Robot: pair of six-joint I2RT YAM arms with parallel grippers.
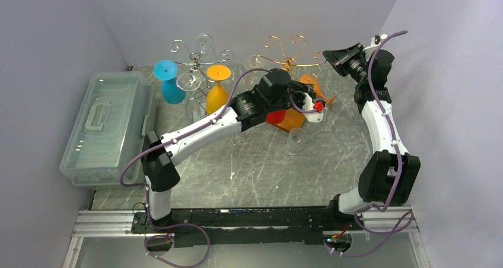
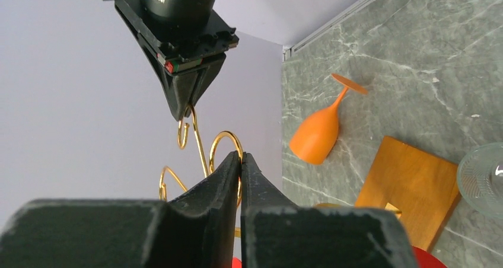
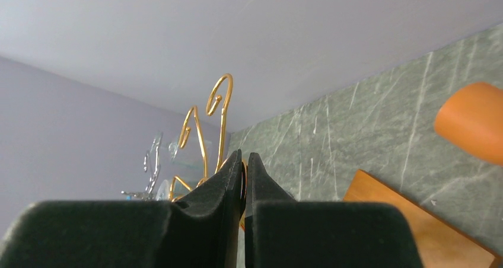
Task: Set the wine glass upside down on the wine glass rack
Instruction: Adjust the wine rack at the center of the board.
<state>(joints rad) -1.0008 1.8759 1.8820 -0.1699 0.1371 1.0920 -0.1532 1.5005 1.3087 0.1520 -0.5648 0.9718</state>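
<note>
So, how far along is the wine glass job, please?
Done: a blue glass and a yellow glass are upside down at the silver rack. In hand: the left gripper and right gripper are shut on the gold rack, no glass held. Left: the orange glass and clear glass are on the table.

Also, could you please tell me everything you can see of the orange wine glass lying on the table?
The orange wine glass is opaque and matt, plastic by its look: rounded bowl, thin stem, flat round foot. It lies on its side on the grey-green marbled table, near the back wall, beside the wooden base but seemingly apart from it. The left gripper and right gripper are both off it, at the gold rack.
</note>
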